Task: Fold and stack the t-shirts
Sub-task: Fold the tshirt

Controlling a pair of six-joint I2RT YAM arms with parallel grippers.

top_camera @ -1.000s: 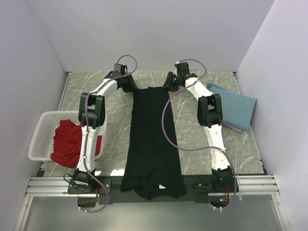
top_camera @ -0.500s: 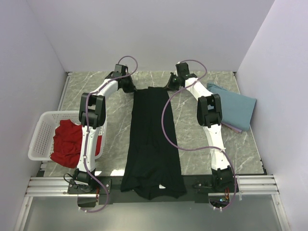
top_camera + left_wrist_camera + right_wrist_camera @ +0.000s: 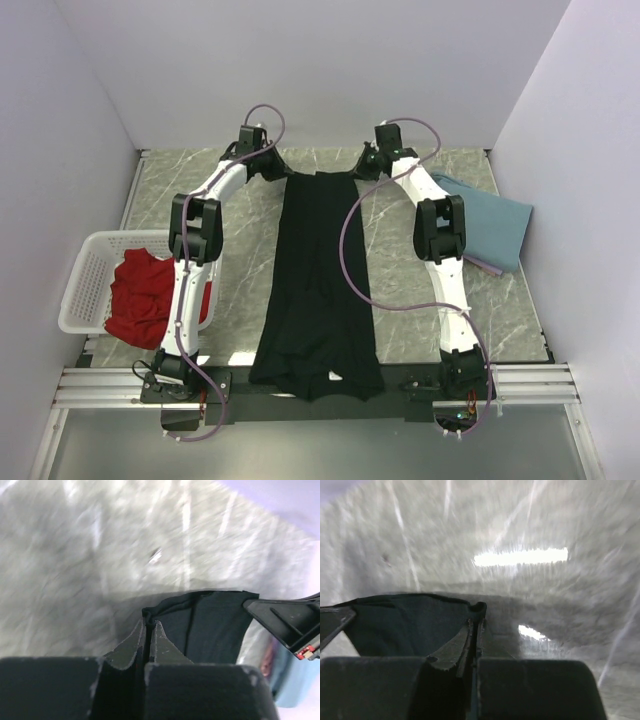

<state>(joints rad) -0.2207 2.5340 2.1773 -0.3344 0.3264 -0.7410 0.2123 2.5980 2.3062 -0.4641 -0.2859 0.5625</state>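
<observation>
Black t-shirt (image 3: 320,290): lies in a long strip down the middle of the table (image 3: 240,260), near end draped over the near edge.
Long axis: far to near, toward the arm bases.
Left gripper (image 3: 148,626): jaws pinched together on the far-left hem corner.
Right gripper (image 3: 476,622): jaws pinched together on the far-right hem corner.
Nearer arm: neither, each has its own corner.
Likely move: both corners brought toward the far edge.
Count: three shirts. One is black, one red t-shirt (image 3: 140,295) is in the white basket (image 3: 85,265), and one dusty-blue t-shirt (image 3: 490,225) is folded at far right.
</observation>
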